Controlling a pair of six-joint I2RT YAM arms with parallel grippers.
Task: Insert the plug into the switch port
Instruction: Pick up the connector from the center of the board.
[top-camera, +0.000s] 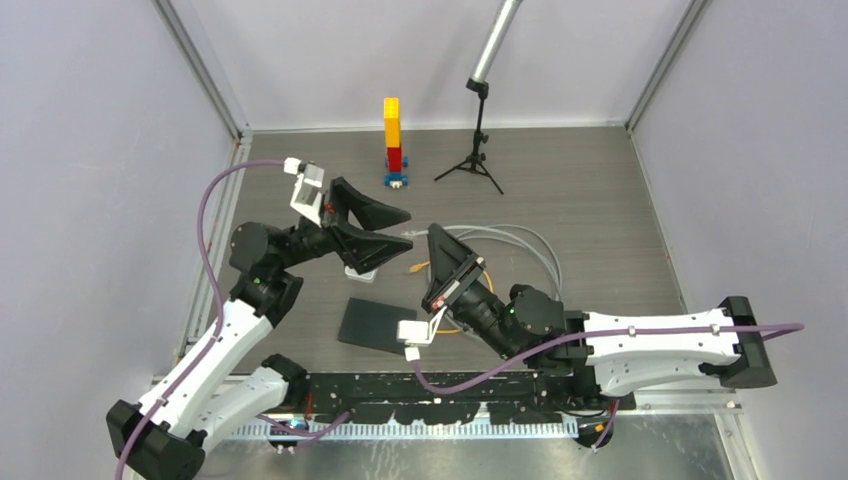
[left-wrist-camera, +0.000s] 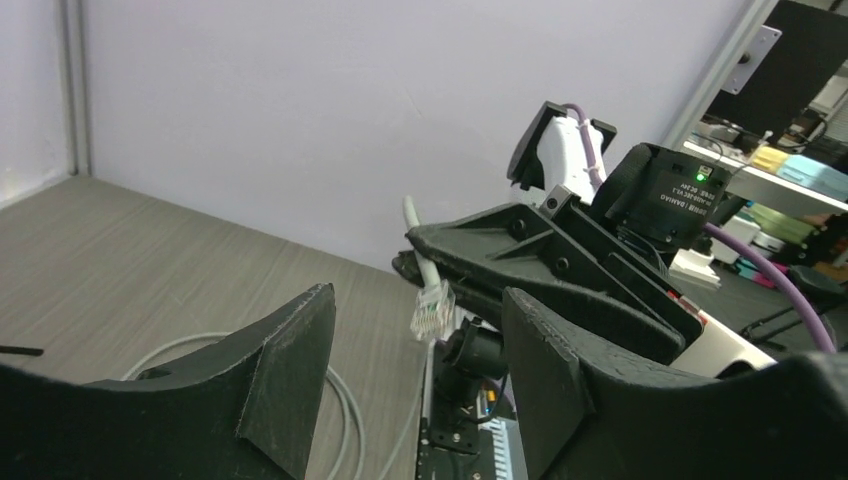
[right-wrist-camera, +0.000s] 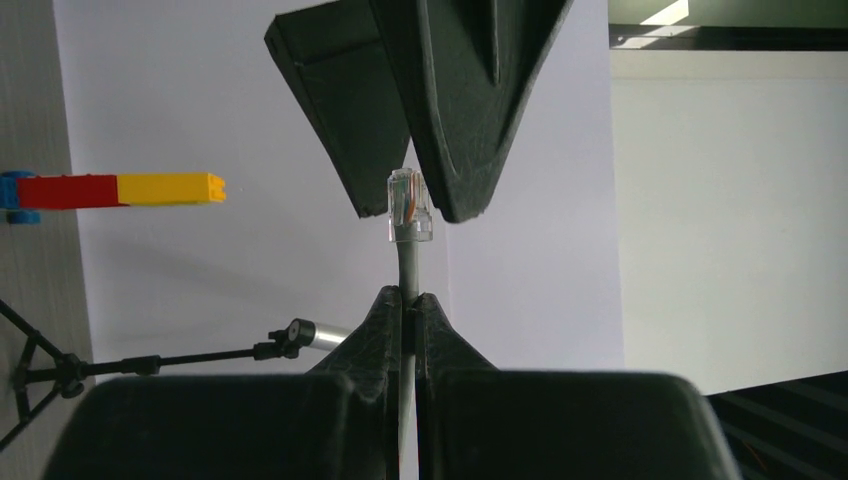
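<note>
1. Plug (right-wrist-camera: 410, 205): clear-bodied, held well above the tabletop (top-camera: 600, 200). The right fingers (right-wrist-camera: 385, 325) are pinched tight on the grey cable (right-wrist-camera: 407, 265) just behind the plug, not on the plug body. Risk: the short free stub could let the plug tilt or twist when I press it home, so it meets the opening askew.

2. Left fingers (left-wrist-camera: 285, 375): spread wide and holding nothing. In the right wrist view their tips stand on either side of the plug. Risk: if I close them off-centre, they may knock the plug sideways or squeeze its latch tab. I cannot tell which way the tab faces.

3. Switch box (top-camera: 358, 271): I take this to be the small white shape on the tabletop, partly hidden under the left fingers. The switch port shows in no view. Risk: I would be aiming blind, and a low, light box will probably slide away rather than accept the plug unless one arm steadies it.

4. Cable slack: it lies looped on the tabletop beside the right fingers. Risk: the loop may snag or drag as the plug travels down, pulling the cable through the pinch.

5. Both sets of fingers crowd the same small space. Risk: a careless reorientation of either arm could strike one set against the other and dislodge the plug.
</note>
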